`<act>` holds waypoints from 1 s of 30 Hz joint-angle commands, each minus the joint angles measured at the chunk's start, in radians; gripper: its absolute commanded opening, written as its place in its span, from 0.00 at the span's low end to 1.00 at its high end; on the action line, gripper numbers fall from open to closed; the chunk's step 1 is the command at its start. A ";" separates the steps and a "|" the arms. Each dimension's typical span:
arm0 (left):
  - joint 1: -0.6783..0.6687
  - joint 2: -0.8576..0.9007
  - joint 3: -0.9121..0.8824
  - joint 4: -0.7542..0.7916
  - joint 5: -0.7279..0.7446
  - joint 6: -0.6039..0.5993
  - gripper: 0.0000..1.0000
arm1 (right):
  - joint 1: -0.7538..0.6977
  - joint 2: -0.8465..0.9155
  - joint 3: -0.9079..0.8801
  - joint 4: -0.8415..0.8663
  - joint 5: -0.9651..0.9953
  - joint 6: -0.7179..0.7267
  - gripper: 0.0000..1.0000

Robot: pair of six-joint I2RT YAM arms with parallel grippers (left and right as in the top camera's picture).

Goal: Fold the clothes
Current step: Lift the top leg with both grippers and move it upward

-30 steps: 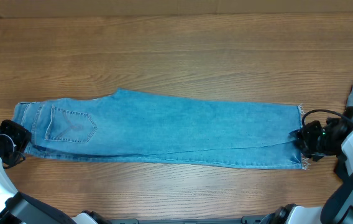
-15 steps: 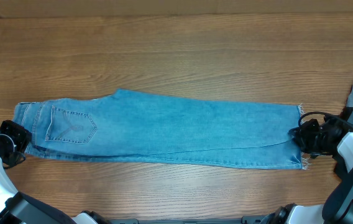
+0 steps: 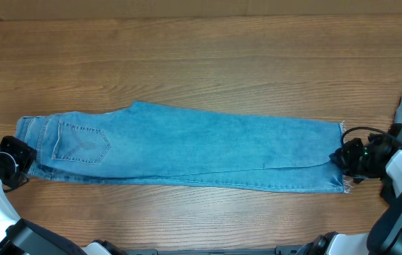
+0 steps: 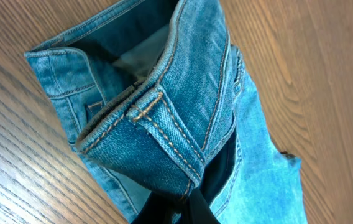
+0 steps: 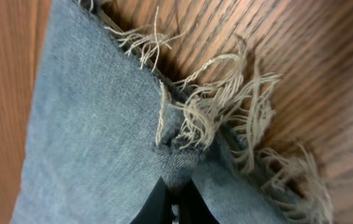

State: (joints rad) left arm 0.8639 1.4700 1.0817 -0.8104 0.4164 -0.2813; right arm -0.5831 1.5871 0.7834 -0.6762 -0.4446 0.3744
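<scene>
Jeans (image 3: 187,152) first. Where are they?
— Flat on the wooden table (image 3: 201,64), stretched out long from side to side. They are light blue.
— What is closest to us?
— The two ends, where the arms reach in. The left tool (image 4: 186,205) sits at the waist end. Its two black fingers are pinched nearly together, with the thick waistband (image 4: 158,118) squeezed between them. You can see the orange stitching and the folded layers of denim right above the fingers.
— And the other arm?
— The right tool (image 5: 175,208) is at the leg end. Its fingers are almost shut too, and they nip the edge of the frayed hem (image 5: 226,118). Loose pale threads stick out over the wood beside it.
— What lies between the two tools?
— The rest of the jeans. A back pocket (image 3: 81,145) with stitching faces up near the left tool (image 3: 18,161). The legs run all the way over to the right tool (image 3: 342,159).
— And farther back?
— Just more brown table, past the far edge of the jeans.
</scene>
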 commanded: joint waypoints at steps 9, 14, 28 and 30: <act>0.001 -0.023 0.244 -0.159 0.013 0.029 0.04 | -0.069 -0.110 0.213 -0.241 0.089 0.000 0.04; 0.000 -0.036 0.349 -0.218 0.011 0.043 0.04 | -0.069 -0.161 0.289 -0.296 0.082 0.000 0.04; -0.166 -0.011 0.393 -0.040 -0.076 0.042 0.04 | -0.029 -0.150 0.324 -0.032 -0.130 0.174 0.04; -0.183 -0.011 0.393 -0.062 -0.108 0.042 0.04 | -0.027 -0.150 0.324 -0.048 -0.130 0.180 0.04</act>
State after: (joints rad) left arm 0.6994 1.4624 1.4353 -0.8700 0.3870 -0.2581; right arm -0.6125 1.4372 1.0740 -0.7238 -0.5850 0.4999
